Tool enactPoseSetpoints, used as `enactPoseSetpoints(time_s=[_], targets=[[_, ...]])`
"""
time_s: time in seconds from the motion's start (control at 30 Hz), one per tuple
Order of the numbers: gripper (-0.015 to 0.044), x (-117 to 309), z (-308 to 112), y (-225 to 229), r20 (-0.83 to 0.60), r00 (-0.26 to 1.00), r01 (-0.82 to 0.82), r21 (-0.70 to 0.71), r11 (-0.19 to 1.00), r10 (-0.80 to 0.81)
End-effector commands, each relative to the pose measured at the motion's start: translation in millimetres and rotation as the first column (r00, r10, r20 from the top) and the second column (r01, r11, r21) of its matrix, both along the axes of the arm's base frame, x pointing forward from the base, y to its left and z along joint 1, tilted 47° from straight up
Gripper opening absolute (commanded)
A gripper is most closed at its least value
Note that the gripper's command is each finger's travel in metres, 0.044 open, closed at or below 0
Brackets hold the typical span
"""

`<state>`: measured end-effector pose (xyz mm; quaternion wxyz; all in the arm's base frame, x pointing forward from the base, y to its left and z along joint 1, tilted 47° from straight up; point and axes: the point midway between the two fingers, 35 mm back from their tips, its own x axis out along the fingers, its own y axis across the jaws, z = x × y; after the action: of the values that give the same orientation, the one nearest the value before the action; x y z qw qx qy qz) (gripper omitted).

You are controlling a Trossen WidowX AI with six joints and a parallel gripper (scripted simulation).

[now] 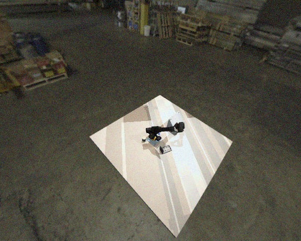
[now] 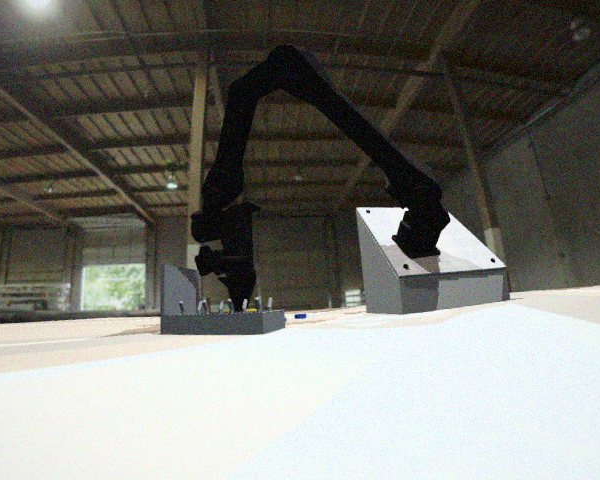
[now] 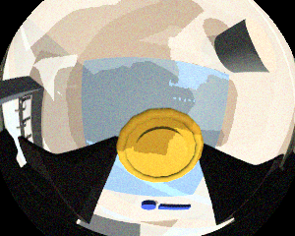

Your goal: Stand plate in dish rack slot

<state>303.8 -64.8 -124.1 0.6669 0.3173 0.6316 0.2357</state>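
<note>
Yellow plate (image 1: pixel 154 139) (image 2: pixel 251 310) (image 3: pixel 159 145), lying between the parted jaws (image 1: pixel 155 137) (image 2: pixel 241 308)

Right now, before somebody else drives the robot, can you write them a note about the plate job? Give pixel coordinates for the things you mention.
Gripper (image 1: pixel 154 137) (image 2: pixel 241 306) (image 3: pixel 159 146): open, low, with a finger on each side of the plate. I can't tell if they touch it.
Plate (image 2: pixel 251 310) (image 3: pixel 159 162): yellow, over the blue mat (image 1: pixel 152 142) (image 3: pixel 113 88), not in the rack.
Rack (image 1: pixel 161 150) (image 2: pixel 212 324) (image 3: pixel 20 88): off to one side of the mat.
Done: gripper lined up at the plate.
Left: grip it, lift it, stand it in a slot between the rails, let go, move the arm away.
</note>
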Motion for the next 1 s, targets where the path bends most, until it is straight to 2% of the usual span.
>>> enactPoseSetpoints(time_s=[0.0, 0.1, 0.5, 0.97], targets=[[0.0323, 0.0, -0.3, 0.8, -0.001, 1.000, 0.002, 0.003, 1.000, -0.002], [0.0303, 0.0, -0.3, 0.8, -0.001, 1.000, 0.002, 0.003, 1.000, -0.002], [0.0000, 5.2, 30.5, -41.4, -0.003, 1.000, 0.005, -0.008, 1.000, -0.005], [0.0000, 3.6, 74.7, -93.0, -0.004, 1.000, 0.005, -0.011, 1.000, -0.005]])
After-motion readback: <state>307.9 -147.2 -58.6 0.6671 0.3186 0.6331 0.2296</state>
